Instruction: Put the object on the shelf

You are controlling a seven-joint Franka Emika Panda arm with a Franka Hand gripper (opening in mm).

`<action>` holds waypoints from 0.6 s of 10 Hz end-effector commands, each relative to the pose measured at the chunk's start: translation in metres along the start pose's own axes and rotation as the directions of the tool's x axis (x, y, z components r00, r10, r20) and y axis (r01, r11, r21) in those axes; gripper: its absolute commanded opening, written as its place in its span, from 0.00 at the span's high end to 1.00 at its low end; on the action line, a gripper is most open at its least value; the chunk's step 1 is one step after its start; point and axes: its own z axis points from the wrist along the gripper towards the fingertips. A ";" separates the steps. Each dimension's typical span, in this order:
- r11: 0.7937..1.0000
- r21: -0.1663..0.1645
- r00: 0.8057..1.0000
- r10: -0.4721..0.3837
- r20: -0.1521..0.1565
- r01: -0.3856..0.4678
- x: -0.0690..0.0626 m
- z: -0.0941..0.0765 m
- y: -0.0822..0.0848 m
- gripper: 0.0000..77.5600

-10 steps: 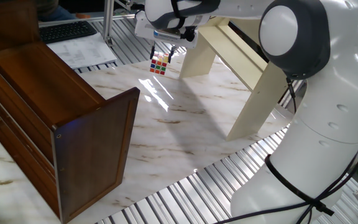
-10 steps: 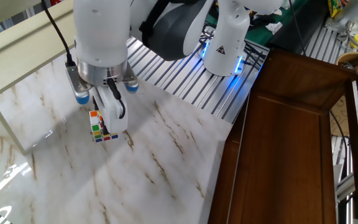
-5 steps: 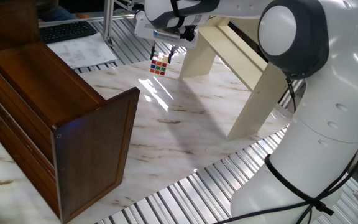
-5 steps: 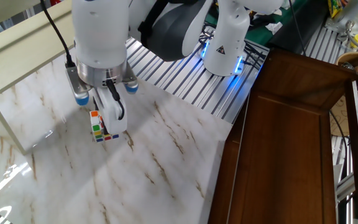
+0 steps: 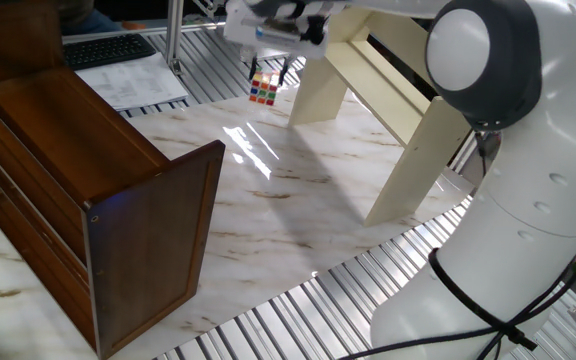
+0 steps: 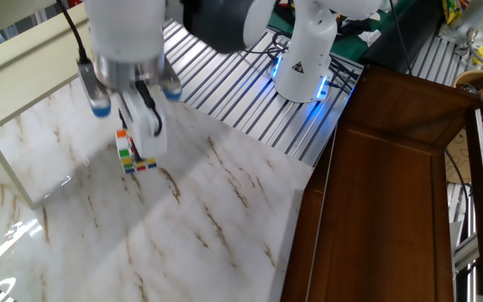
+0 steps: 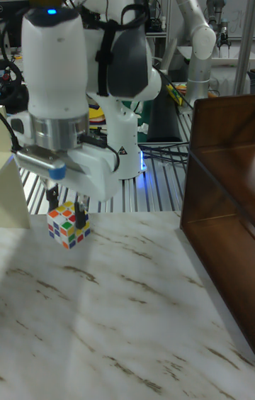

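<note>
The object, a small multicoloured cube (image 5: pixel 263 91), hangs above the marble table near its far edge, and my gripper (image 5: pixel 269 72) is shut on it from above. In the other fixed view the cube (image 6: pixel 125 149) peeks out beneath the white gripper body. The tall fixed view shows the cube (image 7: pixel 67 224) between the dark fingertips of the gripper (image 7: pixel 65 211). The cream shelf (image 5: pixel 393 95) stands just right of the cube; its boards are bare. A shelf board (image 6: pixel 7 60) also runs along the top left of the other fixed view.
A large dark brown wooden cabinet (image 5: pixel 88 190) takes up the left of the table; it shows as the cabinet (image 6: pixel 392 184) on the right in the other fixed view. A keyboard (image 5: pixel 108 48) and papers lie behind it. Ribbed metal strips (image 5: pixel 298 320) border the marble.
My gripper has risen with the cube in its grip, lifting it higher above the marble. It has also drifted slightly toward the shelf.
</note>
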 end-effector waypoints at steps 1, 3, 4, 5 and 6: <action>0.999 0.000 0.999 -0.043 -0.002 0.043 -0.009 -0.051 -0.032 0.98; 0.998 0.002 0.998 -0.059 -0.015 0.059 -0.014 -0.068 -0.048 0.98; 0.997 0.006 0.997 -0.071 -0.021 0.071 -0.018 -0.080 -0.062 0.98; 0.997 0.007 0.997 -0.073 -0.022 0.074 -0.018 -0.081 -0.064 0.98; 0.996 0.011 0.996 -0.087 -0.026 0.088 -0.021 -0.091 -0.076 0.98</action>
